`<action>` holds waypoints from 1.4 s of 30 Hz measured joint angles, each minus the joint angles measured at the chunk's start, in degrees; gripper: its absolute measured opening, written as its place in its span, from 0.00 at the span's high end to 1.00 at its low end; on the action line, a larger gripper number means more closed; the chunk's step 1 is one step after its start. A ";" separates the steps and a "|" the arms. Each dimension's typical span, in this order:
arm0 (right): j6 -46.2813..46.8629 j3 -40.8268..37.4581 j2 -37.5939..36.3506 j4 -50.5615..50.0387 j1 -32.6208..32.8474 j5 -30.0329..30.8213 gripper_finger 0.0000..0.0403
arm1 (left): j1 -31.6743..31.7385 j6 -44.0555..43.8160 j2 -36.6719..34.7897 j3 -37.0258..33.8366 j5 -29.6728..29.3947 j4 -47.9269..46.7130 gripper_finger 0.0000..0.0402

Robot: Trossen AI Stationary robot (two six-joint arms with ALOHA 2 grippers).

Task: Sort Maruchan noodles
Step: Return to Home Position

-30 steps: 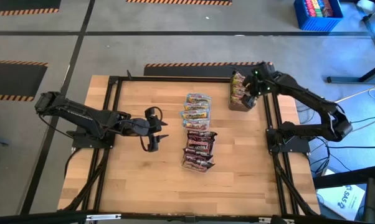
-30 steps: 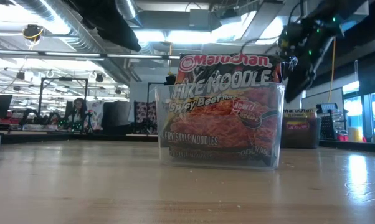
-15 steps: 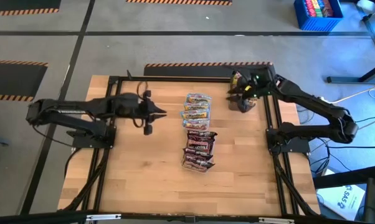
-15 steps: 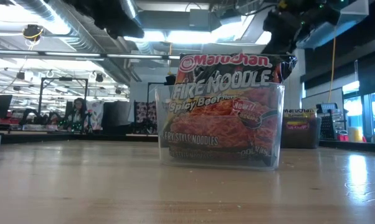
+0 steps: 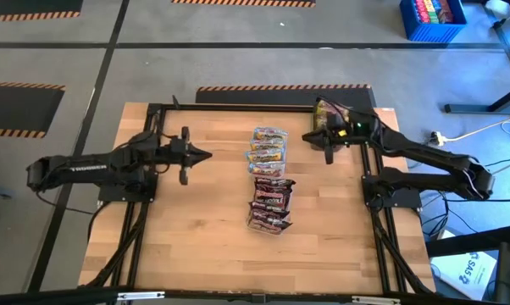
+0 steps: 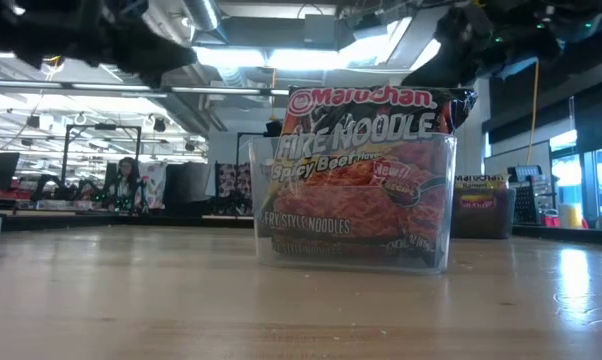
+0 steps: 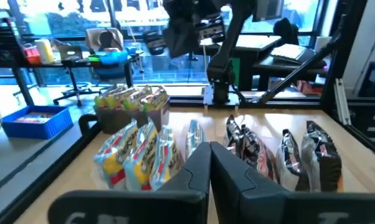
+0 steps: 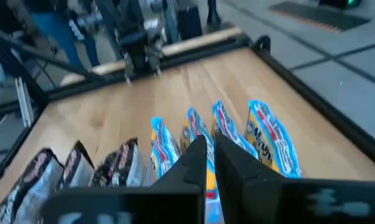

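Note:
Pale blue-orange Maruchan packets (image 5: 268, 147) stand on edge in a row at mid-table. Maroon packets (image 5: 270, 204) stand nearer, in a clear tub (image 6: 353, 200). Yellow-green packets (image 5: 329, 113) stand in a dark tub at the far right corner. My left gripper (image 5: 207, 155) hovers left of the blue-orange row, shut and empty, pointing level at it (image 7: 141, 152). My right gripper (image 5: 305, 137) hovers right of that row (image 8: 237, 134), shut and empty, pointing at it from the other side.
Black frame rails (image 5: 157, 127) run around the table. The dark tub (image 6: 481, 205) stands at the far right. A blue crate (image 5: 433, 19) sits on the floor beyond the table. Bare wood (image 5: 196, 246) lies on the near and left parts.
My left gripper has drawn back from beside the maroon packets toward the table's far and left edges, tipped up to level, and shut. My right gripper has left the dark tub, swung toward the table's middle and tipped up from pointing down. The packets have stayed put.

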 joint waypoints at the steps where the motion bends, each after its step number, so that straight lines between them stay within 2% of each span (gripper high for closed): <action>1: 0.66 -1.08 -1.24 1.26 0.22 0.55 0.97 | 0.22 -0.34 -1.45 -1.14 -0.04 0.09 1.00; 6: 2.21 -6.24 -8.56 4.91 1.28 3.26 0.99 | 0.81 -2.08 -8.43 -5.55 -0.48 0.46 0.99; 9: 4.26 -9.72 -13.65 8.01 2.27 8.34 0.99 | 0.83 -3.22 -11.98 -7.66 -1.99 0.39 0.99; 14: 4.94 -15.34 -24.21 7.61 5.32 16.95 1.00 | 0.83 -6.31 -17.44 -11.56 -4.58 0.31 0.99; 17: 6.74 -18.77 -31.00 6.65 6.83 20.06 0.99 | 0.81 -7.74 -20.34 -13.75 -4.62 0.39 1.00; 23: 9.71 -27.32 -41.79 7.09 11.24 25.74 1.00 | 0.81 -9.39 -24.09 -17.20 -8.52 0.31 0.99; 28: 9.56 -32.23 -46.20 6.71 14.77 30.13 1.00 | 0.81 -9.66 -24.76 -17.53 -6.94 -1.24 1.00; 31: 9.57 -34.51 -48.18 6.84 15.79 30.56 1.00 | 0.81 -8.87 -24.88 -17.53 -5.52 -1.66 0.99; 38: 8.05 -34.97 -52.17 2.79 16.01 23.22 1.00 | 0.81 -6.46 -28.22 -17.53 -6.12 -5.12 0.99; 42: 8.05 -34.93 -52.51 2.75 15.99 22.71 1.00 | 0.81 -6.40 -30.06 -17.53 -6.29 -8.71 0.99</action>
